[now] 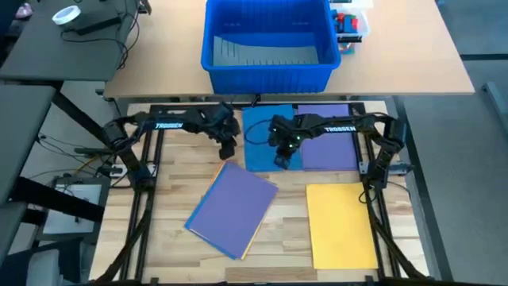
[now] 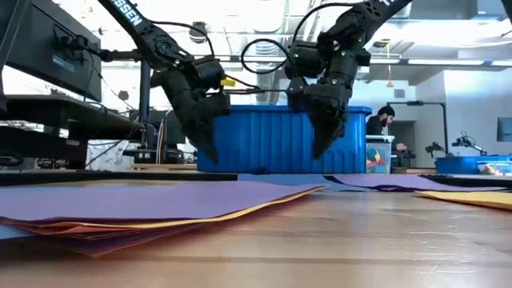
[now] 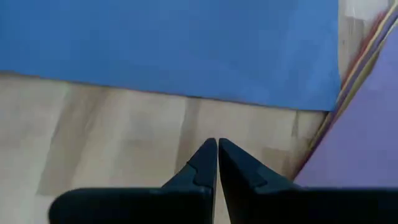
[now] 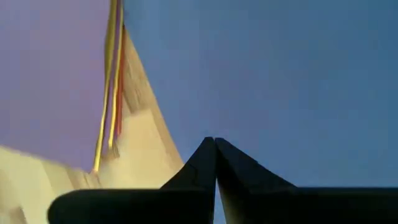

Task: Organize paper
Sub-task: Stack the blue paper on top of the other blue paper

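Both hands, left hand [image 1: 228, 150] and right hand [image 1: 280, 159], are hovering closed and empty beside and over the blue sheet [image 1: 258, 139]; next probably calls for gripping an edge toward the purple-topped stack [image 1: 230, 208] on the table [image 1: 286, 238].

blue plastic bin [image 1: 268, 49] on far table [image 1: 413, 56] | tape roll [image 1: 65, 15] | person [image 2: 382, 122] behind

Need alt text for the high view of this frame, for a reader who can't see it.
Seen from above, the left gripper and right gripper, both shut, hang over the wooden table, the right one above a blue sheet. A purple-topped stack, a yellow sheet and a purple sheet lie nearby, a blue bin behind.
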Controlling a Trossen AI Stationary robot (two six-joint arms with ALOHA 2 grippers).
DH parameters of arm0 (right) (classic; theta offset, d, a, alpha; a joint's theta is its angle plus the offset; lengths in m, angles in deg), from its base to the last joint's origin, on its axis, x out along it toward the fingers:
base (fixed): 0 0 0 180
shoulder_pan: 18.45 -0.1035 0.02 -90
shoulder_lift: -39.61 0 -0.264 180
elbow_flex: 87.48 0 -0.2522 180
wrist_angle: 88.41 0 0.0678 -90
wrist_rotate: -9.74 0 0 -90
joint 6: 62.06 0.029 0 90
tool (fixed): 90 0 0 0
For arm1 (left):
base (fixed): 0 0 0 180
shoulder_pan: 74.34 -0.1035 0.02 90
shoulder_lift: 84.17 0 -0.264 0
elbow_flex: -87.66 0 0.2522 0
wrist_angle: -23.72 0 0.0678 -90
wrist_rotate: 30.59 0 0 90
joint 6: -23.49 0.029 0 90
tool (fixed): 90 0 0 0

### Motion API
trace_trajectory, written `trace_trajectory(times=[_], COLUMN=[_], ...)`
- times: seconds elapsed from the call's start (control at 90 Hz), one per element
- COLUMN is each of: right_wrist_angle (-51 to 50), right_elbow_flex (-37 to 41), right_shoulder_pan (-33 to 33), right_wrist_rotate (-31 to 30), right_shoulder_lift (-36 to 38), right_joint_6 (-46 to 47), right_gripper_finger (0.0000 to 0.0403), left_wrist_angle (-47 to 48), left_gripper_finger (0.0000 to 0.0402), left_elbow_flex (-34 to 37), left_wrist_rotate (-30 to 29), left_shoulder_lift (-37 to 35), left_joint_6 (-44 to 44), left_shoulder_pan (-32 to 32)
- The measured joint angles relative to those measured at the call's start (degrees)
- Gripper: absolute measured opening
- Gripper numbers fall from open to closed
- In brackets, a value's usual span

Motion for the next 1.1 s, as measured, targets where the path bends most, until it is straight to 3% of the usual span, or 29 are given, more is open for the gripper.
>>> trace_trajectory(times=[0.122, 0.256, 0.6, 0.844, 1.1], right_wrist_angle=[2.7, 1.0, -1.8, -2.1, -2.8], right_elbow_flex=[0.0, 0.0, 0.0, 0.0, 0.0], right_shoulder_pan=[0.4, 0.8, 0.6, 0.6, 0.6], right_wrist_rotate=[0.1, 0.3, 0.7, 0.7, 0.7], right_shoulder_lift=[0.0, 0.0, 0.0, 0.0, 0.0], right_joint_6=[-0.2, -0.1, 0.0, -0.2, -0.2], right_gripper_finger=[0.0000, 0.0000, 0.0000, 0.0000, 0.0000], left_wrist_angle=[-2.0, 0.8, -2.1, -3.2, 6.1], left_gripper_finger=[0.0000, 0.0000, 0.0000, 0.0000, 0.0000], left_elbow_flex=[-0.3, -0.5, -4.5, -4.7, -4.5], left_wrist_rotate=[-0.5, -0.4, -0.1, 0.6, 0.2], left_shoulder_lift=[3.0, 7.0, 13.5, 13.7, 10.4], left_joint_6=[2.0, 2.3, 4.7, 9.0, 9.8], left_shoulder_pan=[0.9, 2.0, 4.6, 4.6, 4.7])
